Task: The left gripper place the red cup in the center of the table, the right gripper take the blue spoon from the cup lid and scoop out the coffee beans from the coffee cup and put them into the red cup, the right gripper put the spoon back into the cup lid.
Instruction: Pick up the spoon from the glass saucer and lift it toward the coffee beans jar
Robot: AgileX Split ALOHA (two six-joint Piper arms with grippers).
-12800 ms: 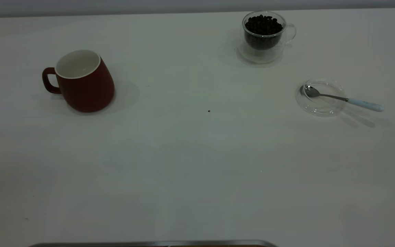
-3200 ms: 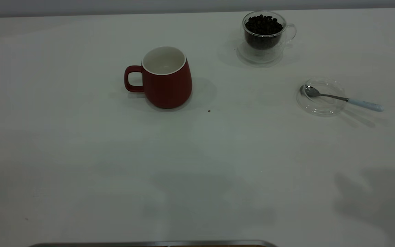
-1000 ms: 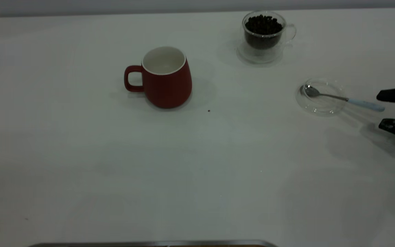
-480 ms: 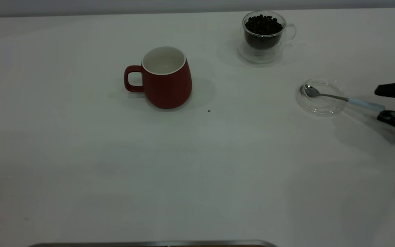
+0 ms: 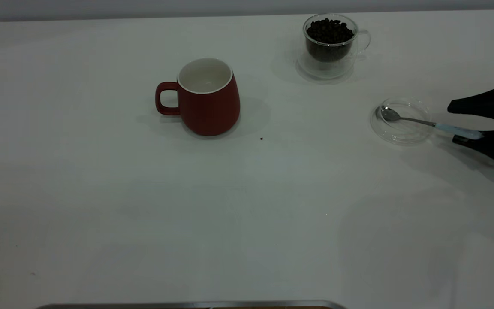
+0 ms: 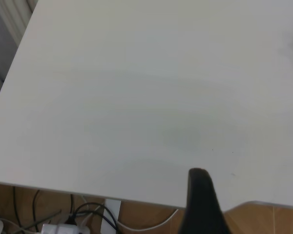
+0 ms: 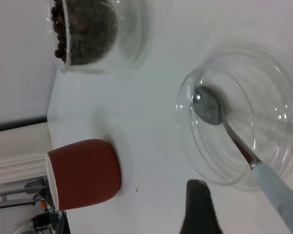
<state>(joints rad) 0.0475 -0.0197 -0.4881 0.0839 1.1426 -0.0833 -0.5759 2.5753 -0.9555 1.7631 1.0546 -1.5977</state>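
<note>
The red cup (image 5: pixel 208 103) stands upright and empty near the middle of the table (image 5: pixel 247 206), handle to the left; it also shows in the right wrist view (image 7: pixel 85 173). The coffee cup (image 5: pixel 329 47), full of coffee beans (image 5: pixel 329 30), stands at the back right. The blue spoon (image 5: pixel 457 130) lies with its bowl in the cup lid (image 5: pixel 384 133) and its handle sticking out to the right. My right gripper (image 5: pixel 453 123) is open at the right edge, its fingers on either side of the spoon handle's end. In the right wrist view one finger (image 7: pixel 198 204) lies beside the handle (image 7: pixel 278 195). My left gripper is outside the exterior view.
A small dark speck (image 5: pixel 261 138) lies on the table just right of the red cup. A metal edge (image 5: pixel 187 305) runs along the near side. The left wrist view shows one finger (image 6: pixel 200 200) over bare tabletop near its edge, with cables below.
The right gripper has moved left, farther into view, and its fingers now straddle the spoon handle's end. The cups, lid and spoon have not moved.
</note>
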